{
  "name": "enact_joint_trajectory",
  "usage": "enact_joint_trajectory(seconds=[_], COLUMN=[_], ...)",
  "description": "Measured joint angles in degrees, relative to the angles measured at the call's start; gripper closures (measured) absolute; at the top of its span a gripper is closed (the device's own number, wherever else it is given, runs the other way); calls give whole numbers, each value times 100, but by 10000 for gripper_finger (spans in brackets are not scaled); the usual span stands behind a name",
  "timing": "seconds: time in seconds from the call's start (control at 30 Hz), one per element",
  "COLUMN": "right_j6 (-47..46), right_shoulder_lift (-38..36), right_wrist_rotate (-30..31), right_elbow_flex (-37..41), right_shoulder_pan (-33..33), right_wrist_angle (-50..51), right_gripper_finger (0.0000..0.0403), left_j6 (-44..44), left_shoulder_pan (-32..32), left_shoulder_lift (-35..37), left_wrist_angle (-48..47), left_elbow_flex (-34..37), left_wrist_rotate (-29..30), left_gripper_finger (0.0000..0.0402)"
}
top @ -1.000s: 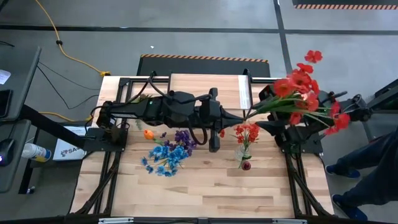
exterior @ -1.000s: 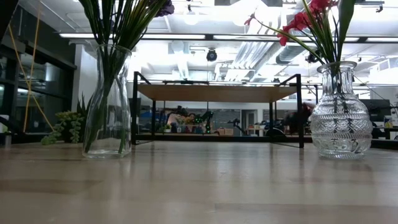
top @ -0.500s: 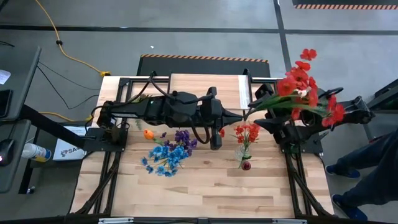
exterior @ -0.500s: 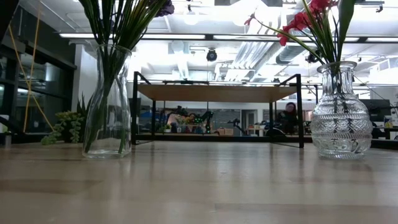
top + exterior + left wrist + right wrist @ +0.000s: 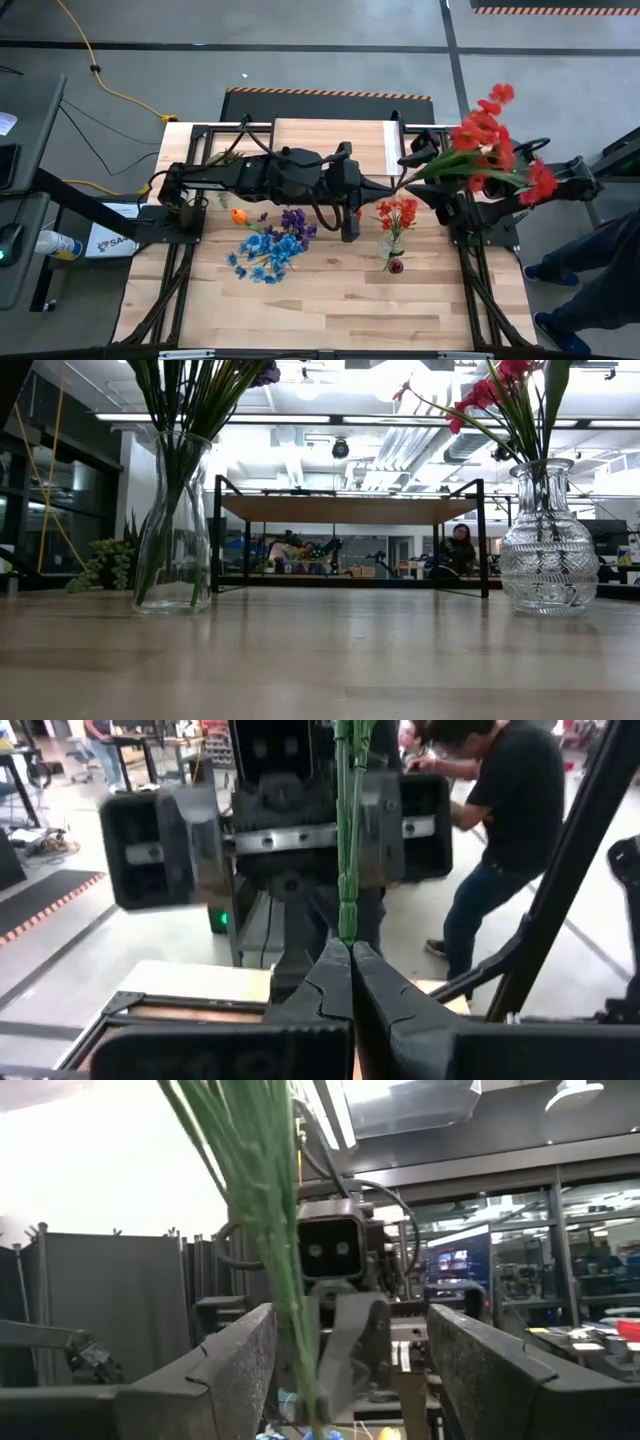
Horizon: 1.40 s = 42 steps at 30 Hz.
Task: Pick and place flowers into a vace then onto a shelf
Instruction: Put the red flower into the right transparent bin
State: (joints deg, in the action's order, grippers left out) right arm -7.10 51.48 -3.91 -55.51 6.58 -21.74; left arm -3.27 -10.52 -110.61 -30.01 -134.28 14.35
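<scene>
The job looks about midway. Two glass vases already stand on the surface: a plain tall vase (image 5: 172, 520) holding the blue and purple flowers (image 5: 270, 245), and a cut-glass vase (image 5: 547, 538) holding a few red flowers (image 5: 397, 213). Neither vase is on the shelf (image 5: 335, 143), which runs along the far edge of the surface and looks bare in the low view. So more stems are to go in, and both vases have yet to go up.

A large red spray (image 5: 490, 140) is in the air over the right edge of the surface, blooms hanging out past that edge. The left gripper (image 5: 350, 975) reaches across from the left side, its fingers shut tight on the stem ends. The right gripper (image 5: 345, 1355) sits at the right edge with its fingers spread wide on either side of the same stems, not pinching them, so this reads as a handover.

Room is tight there: the two arms meet close above the cut-glass vase, and the long spray could brush its blooms. The near half of the surface is open. A person (image 5: 590, 275) stands just off the right edge.
</scene>
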Motion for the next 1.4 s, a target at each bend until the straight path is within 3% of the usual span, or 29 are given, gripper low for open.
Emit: enact_joint_trajectory(seconds=[0.47,1.2,1.4], right_j6=[-44,-43,78], right_shoulder_lift=[-18,-248,-419], right_wrist_rotate=[-58,55,399], right_elbow_flex=[0,0,0], right_shoulder_pan=[-99,-95,-99], right_wrist_angle=[38,613,780], right_gripper_finger=[160,258,285], left_j6=[13,149,153], left_shoulder_pan=[2,4,2], left_shoulder_lift=[-87,-87,-76], left_wrist_angle=[-147,3,75], left_elbow_flex=[11,11,11], left_wrist_rotate=[103,212,172], left_gripper_finger=[375,375,380])
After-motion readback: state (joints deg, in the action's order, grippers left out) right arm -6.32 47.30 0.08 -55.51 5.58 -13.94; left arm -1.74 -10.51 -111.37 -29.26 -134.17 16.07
